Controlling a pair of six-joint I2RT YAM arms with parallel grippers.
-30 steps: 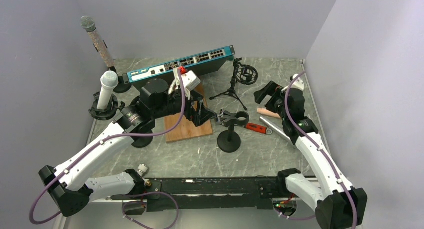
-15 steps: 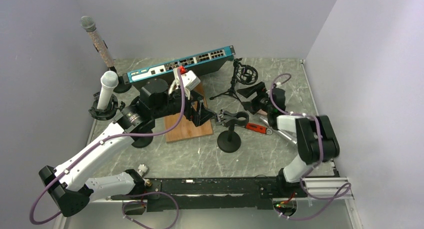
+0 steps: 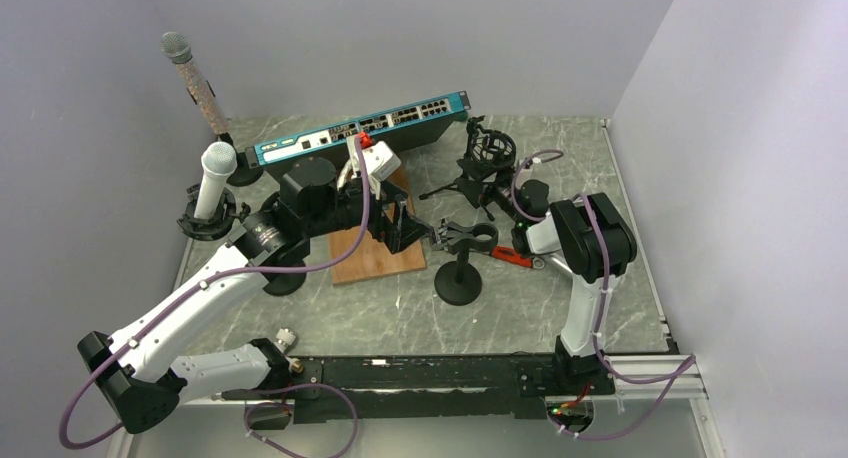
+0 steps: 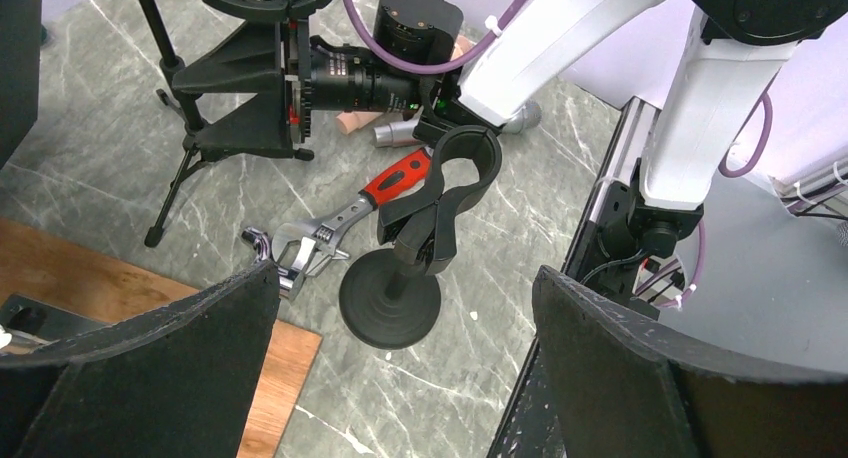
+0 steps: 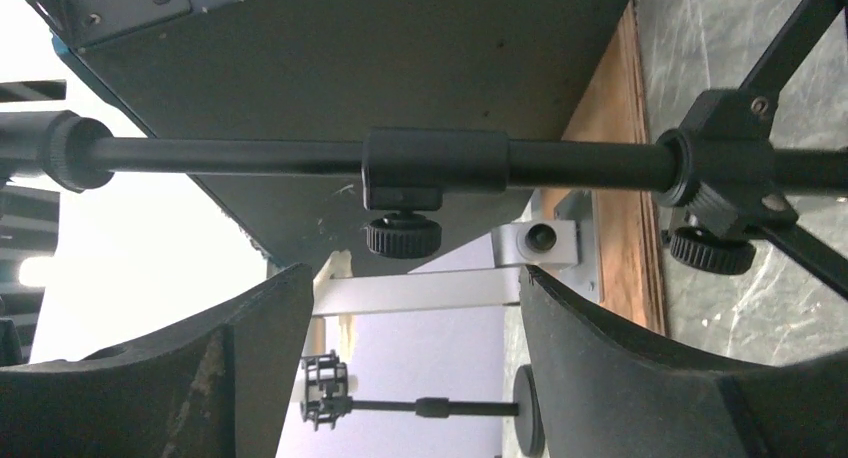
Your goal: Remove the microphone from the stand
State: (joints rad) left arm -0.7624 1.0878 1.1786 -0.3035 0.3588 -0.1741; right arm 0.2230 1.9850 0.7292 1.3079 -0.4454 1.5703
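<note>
Microphone's place: the white microphone with a round mesh head (image 3: pixel 214 178) stood nearly upright in the black ring-shaped stand (image 3: pixel 205 223), at the left side of the grey marbled table (image 3: pixel 400 313), well apart from both claws.
Left claw: the left gripper (image 4: pixel 405 278) had its fingers wide apart and held nothing. It hung over the empty black clip stand (image 4: pixel 430 218) in the middle.
Right claw: the right gripper (image 5: pixel 410 298) had its fingers apart. It faced the rod of the black tripod stand (image 5: pixel 440 158) and seemingly did not touch it.
Step in hand: probably an approach, with no microphone grasped yet.
Doing it well: one claw should steady the ring, the other should take the white body below the head and pull along its axis, so nothing tips.
Count: two microphones, the second a glittering microphone (image 3: pixel 190 73) at the far left. Four stands, two of them empty. One red-handled wrench (image 3: pixel 515 256). Two arms.
</note>
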